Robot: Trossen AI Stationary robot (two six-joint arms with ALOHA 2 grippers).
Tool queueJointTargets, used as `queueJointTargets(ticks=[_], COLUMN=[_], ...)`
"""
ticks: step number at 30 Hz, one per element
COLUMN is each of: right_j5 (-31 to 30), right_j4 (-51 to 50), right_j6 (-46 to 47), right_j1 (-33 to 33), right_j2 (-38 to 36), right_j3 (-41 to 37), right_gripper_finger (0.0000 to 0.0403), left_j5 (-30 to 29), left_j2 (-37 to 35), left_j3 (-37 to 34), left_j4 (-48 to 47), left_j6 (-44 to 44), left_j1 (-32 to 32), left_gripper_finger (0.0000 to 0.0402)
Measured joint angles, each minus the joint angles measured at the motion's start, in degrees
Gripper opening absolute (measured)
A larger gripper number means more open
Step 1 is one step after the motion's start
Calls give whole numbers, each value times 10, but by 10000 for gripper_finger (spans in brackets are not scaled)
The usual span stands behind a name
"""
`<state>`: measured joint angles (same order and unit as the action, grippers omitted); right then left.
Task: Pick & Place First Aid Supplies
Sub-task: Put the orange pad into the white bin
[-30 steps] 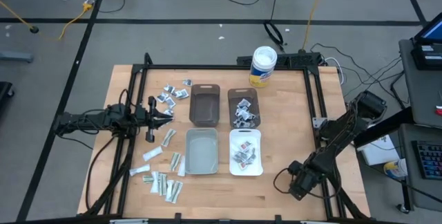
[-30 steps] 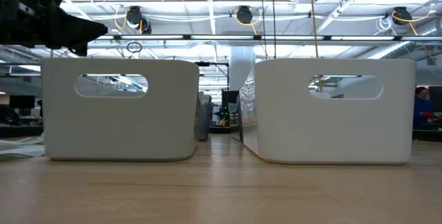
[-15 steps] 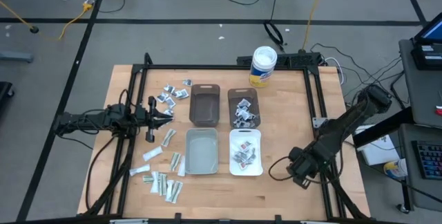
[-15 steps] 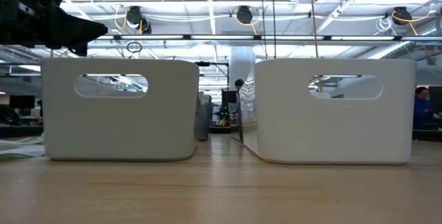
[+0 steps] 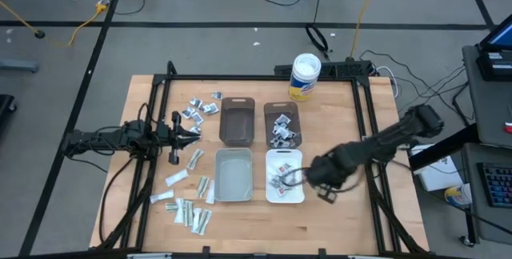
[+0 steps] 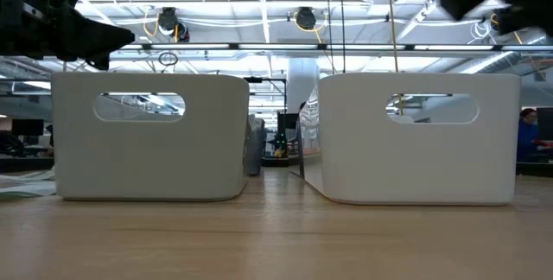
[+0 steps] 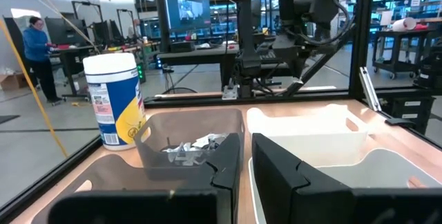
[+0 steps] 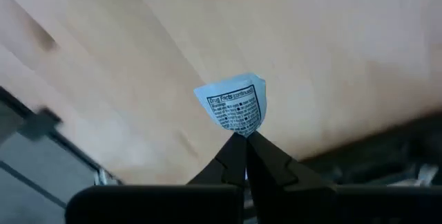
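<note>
Holding one packet between clenched fingertips, the right gripper (image 5: 307,176) hangs in the high view at the right-hand rim of the white bin (image 5: 299,157), which sits in the desk's middle toward the edge opposite the tub (image 5: 305,77). That bin already contains packets, as does the brown bin (image 5: 269,113) beside it; the grey bin (image 5: 233,192) looks bare. Loose first aid supplies (image 5: 196,109) and pale strips (image 5: 189,211) lie along the desk's left side, where the left gripper (image 5: 189,131) waits above them; whether it grips anything cannot be told. The low view shows only two bin walls, with the left arm dark at one upper corner and the right arm blurred at the other. The left wrist view looks across the bins to the tub and the right arm beyond. The right wrist view shows the held packet (image 8: 233,109) pinched by one end in the right gripper (image 8: 243,140), its long axis roughly in line with the fingers, free end pointing away from them, printed face toward the camera. Judged step: delivery. The next move calls for centring over the white bin, then releasing.
</note>
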<state>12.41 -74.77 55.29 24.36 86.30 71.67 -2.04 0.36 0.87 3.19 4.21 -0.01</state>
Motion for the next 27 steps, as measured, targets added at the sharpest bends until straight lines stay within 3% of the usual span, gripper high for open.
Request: queueJointTargets(ticks=[7,16,20,27], right_j5=[-17,-22,-25,-53], right_j4=[1,-1,13,73], right_j6=[-133,-217,-222,-226], right_j1=[-80,-127,-124,-114], right_j2=[125,237,257,273], right_j3=[144,322,328,272], right_gripper_finger=[0,0,0,0], left_j5=[0,0,0,0], left_j2=[0,0,0,0], left_j3=[0,0,0,0], left_j4=[0,0,0,0], left_j6=[0,0,0,0], left_j1=[0,0,0,0], left_gripper_finger=[47,47,47,47])
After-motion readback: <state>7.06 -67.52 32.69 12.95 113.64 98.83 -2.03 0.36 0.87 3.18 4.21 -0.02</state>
